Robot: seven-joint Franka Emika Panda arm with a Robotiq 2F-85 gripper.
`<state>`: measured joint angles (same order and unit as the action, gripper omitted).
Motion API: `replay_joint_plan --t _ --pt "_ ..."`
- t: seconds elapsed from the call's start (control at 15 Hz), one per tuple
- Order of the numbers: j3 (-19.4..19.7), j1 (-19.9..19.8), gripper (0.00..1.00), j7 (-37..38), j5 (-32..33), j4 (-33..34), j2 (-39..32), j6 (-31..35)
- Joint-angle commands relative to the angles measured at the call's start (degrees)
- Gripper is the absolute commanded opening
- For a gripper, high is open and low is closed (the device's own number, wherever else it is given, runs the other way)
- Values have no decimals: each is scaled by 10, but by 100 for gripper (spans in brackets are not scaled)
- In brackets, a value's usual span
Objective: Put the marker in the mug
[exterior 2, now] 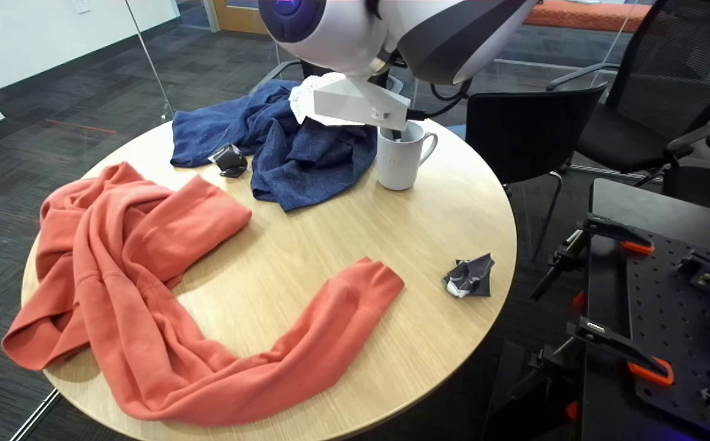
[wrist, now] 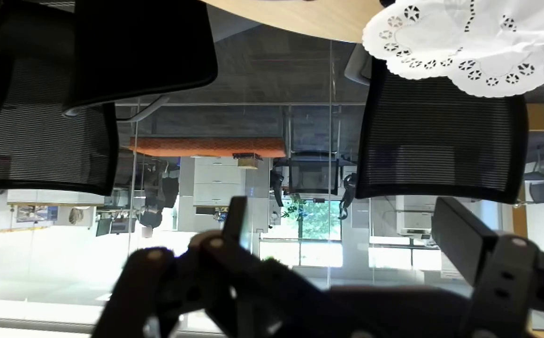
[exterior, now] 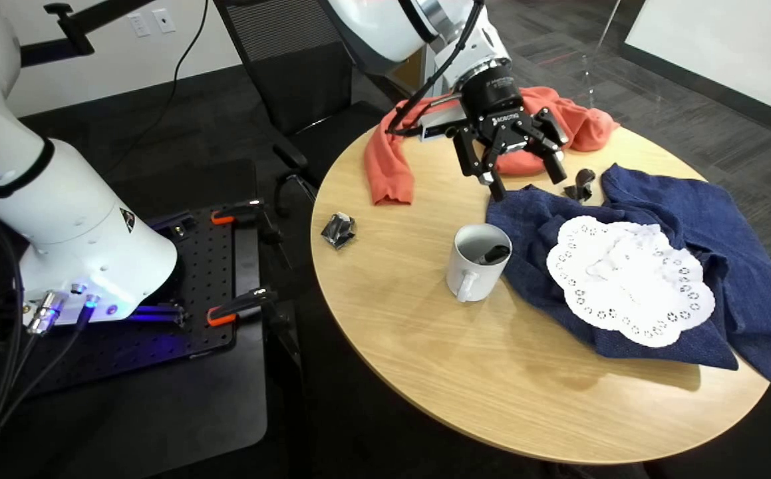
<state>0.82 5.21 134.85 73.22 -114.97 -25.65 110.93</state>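
The white mug stands upright on the round wooden table, its handle toward the camera in an exterior view; it also shows in an exterior view. The black marker is inside the mug, leaning on its inner wall, with its dark end near the rim; a bit of it shows in an exterior view. My gripper is open and empty, raised above the table behind the mug and apart from it. In the wrist view the open fingers have nothing between them. Mug and marker are out of the wrist view.
A white lacy doily lies on a bunched blue cloth beside the mug. A red garment covers another part of the table. A dark clip-like object and a crumpled dark wrapper lie on it. Chairs stand around.
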Motion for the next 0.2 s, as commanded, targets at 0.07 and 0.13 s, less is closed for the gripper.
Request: replay_joint_plan --t 0.07,0.13 --pt "-10 -8 100 -9 1 -5 10 -3" --pt "-10 -8 100 -10 1 -7 14 -3"
